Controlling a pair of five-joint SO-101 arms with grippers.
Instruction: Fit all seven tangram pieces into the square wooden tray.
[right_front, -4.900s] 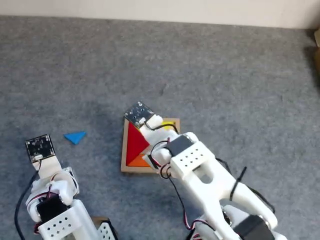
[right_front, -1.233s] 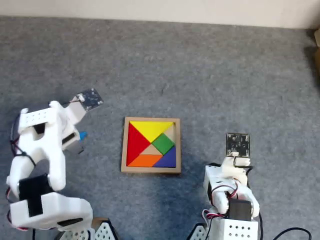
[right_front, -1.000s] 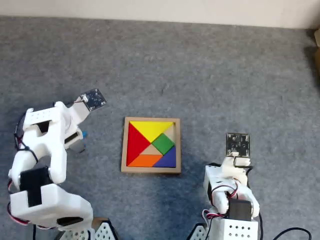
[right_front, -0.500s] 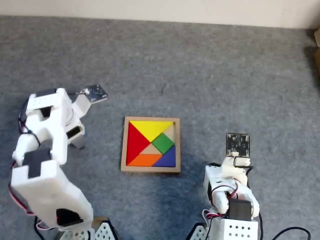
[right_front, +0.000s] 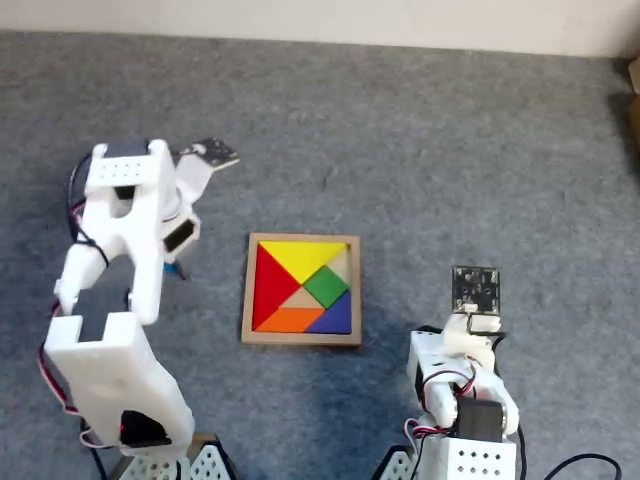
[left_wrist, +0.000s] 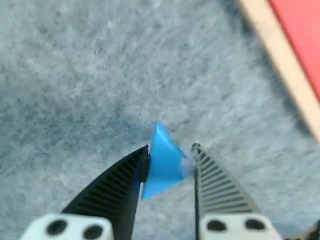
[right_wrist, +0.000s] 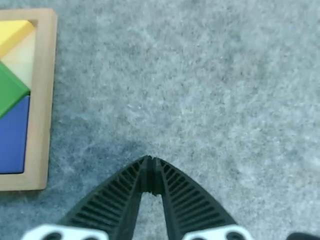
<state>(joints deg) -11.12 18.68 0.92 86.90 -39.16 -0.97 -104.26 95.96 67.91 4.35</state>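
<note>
You've got the light blue triangle (left_wrist: 161, 164) pinched in the left gripper (left_wrist: 170, 150). The black finger is pressed to one side of it and the grey finger to the other, so the gripper is closed down to the width of the piece. The triangle sits tilted between them, one corner poking out past the fingertips over the grey surface (right_front: 450, 150).

From the high view, your left arm (right_front: 130, 230) stands in the left half of the frame. The gripper end points down just left of the tray (right_front: 247, 300), near it but apart. A sliver of blue peeks out under the wrist.

Now the tray, sitting square in the middle of the frame. The red triangle (right_front: 268, 288) fills its left side and the yellow triangle (right_front: 298, 257) runs along the top. The green square (right_front: 326, 287) is right of centre. The orange piece (right_front: 290, 320) lies along the bottom edge, with the dark blue triangle (right_front: 338, 316) tucked into the lower right corner.

Two pale wood-coloured patches show, one in the centre and one at the upper right. From here I can't tell whether they are bare tray floor or pale pieces.

Your right arm (right_front: 462, 395) is folded back at the lower right of the frame, well apart from the tray. The right gripper (right_wrist: 151, 162) is pressed fully closed, tips touching, with nothing between them. It hangs over bare surface, with the tray's right rim off to one side.
</note>
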